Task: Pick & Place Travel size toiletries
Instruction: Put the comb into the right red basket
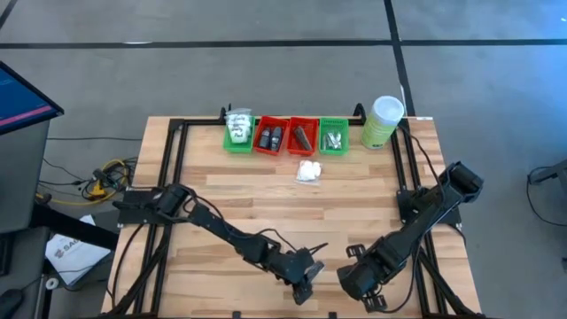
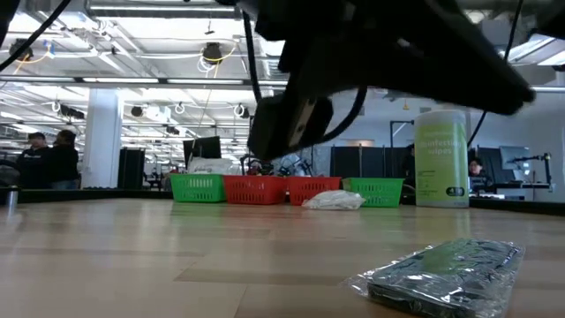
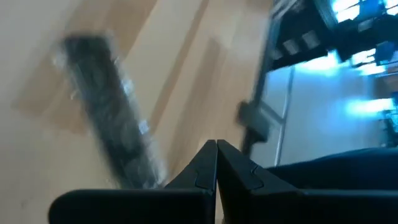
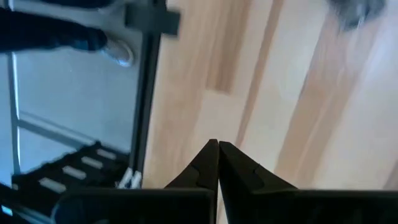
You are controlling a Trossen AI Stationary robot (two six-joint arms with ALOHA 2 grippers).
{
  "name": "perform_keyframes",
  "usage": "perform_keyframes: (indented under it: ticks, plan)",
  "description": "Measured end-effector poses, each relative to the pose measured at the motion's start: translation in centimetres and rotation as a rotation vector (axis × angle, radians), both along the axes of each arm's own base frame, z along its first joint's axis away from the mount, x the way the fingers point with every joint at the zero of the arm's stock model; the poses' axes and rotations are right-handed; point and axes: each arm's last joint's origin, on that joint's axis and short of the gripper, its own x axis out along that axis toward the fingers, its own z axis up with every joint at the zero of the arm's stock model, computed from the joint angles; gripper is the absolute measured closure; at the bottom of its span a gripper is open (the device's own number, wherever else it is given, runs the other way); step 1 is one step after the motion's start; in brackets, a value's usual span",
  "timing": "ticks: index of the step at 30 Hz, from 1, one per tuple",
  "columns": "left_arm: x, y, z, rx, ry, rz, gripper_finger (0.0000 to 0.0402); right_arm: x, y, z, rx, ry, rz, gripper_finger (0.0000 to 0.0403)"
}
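Note:
A dark grey flat bar in a clear crinkled wrapper lies flat on the wood near the table's near edge. It also shows in the left wrist view as the bar, ahead of and beside my left gripper, which is shut and holds nothing. My right gripper is shut too, over bare wood at the near right. In the high view my left gripper and my right gripper stand close together. A white soft packet lies in front of the trays.
Along the far side stands a row of small trays: green, red, red and green, with small items in them. A tall pale green canister stands to their right. Black frame rails run along the table's sides.

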Motion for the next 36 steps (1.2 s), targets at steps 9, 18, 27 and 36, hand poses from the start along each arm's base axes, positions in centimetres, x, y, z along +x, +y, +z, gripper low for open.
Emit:
perform_keyframes:
  ticks: [9, 18, 27, 36]
  plan:
    - [-0.3, 0.9, -1.2, 0.0, 0.136, 0.001, 0.0401, 0.1, -1.5, 2.6, -0.045, -0.182, -0.065, 0.0401]
    - [-0.5, 1.8, -3.6, 0.008, 0.284, -0.027, 0.0401, -0.5, -4.5, 6.4, -0.031, -0.312, -0.132, 0.0402]
    - [-0.8, 3.8, -4.1, 0.08, 0.381, 0.011, 0.0401, -1.2, -6.7, 8.2, -0.074, -0.377, -0.19, 0.0402]
    - [-0.1, 8.5, -4.6, 0.138, 0.462, 0.019, 0.0401, -0.7, -7.8, 8.2, -0.13, -0.407, -0.197, 0.0402]
